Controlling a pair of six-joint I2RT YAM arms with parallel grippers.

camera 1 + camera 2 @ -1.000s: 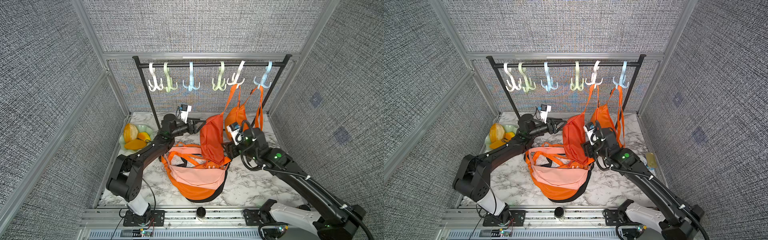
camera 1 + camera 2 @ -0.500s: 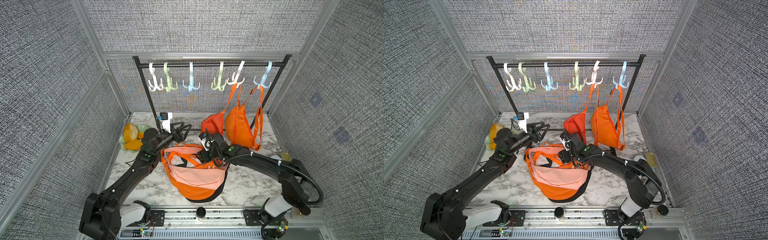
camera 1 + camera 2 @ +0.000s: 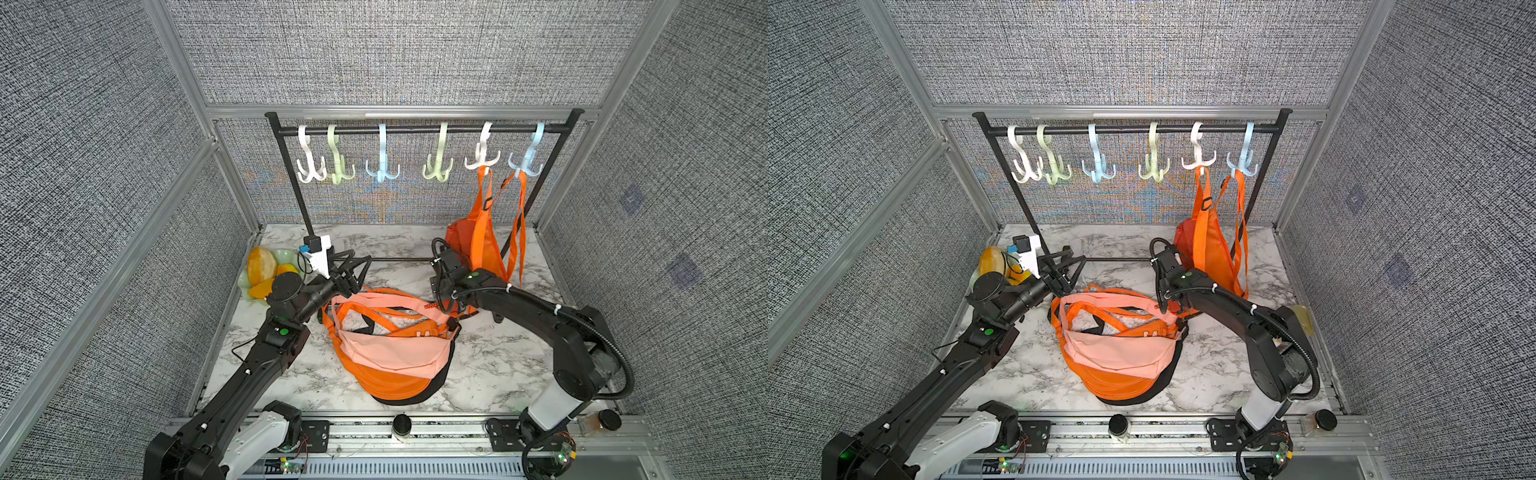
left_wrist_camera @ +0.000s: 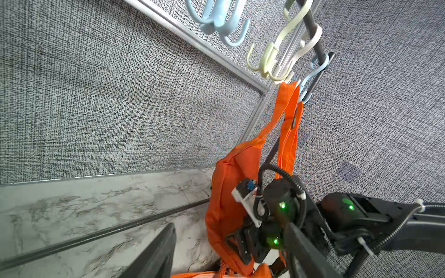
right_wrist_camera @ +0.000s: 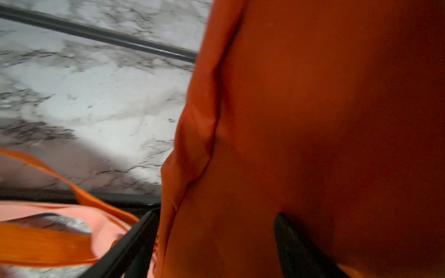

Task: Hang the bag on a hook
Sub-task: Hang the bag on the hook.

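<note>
Currently: left gripper (image 3: 353,268) splayed, empty, near pink-orange fabric waist bag (image 3: 390,353); right gripper (image 5: 215,213) parted against orange fabric bag (image 3: 482,241) on white plastic hook (image 3: 482,156); strap print (image 3: 432,306) unreadable.

The marble worktop (image 3: 490,374) carries a heap of orange and pink bags (image 3: 390,353), a fruit dish (image 3: 266,274) and the black rack (image 3: 415,130).

Orange bag (image 3: 482,243): hangs by its long straps from the white hook (image 3: 482,156) and the blue hook (image 3: 528,162).
Pink bag (image 3: 395,353): lies flat on an orange bag (image 3: 386,384) on the table (image 3: 494,365).
</note>
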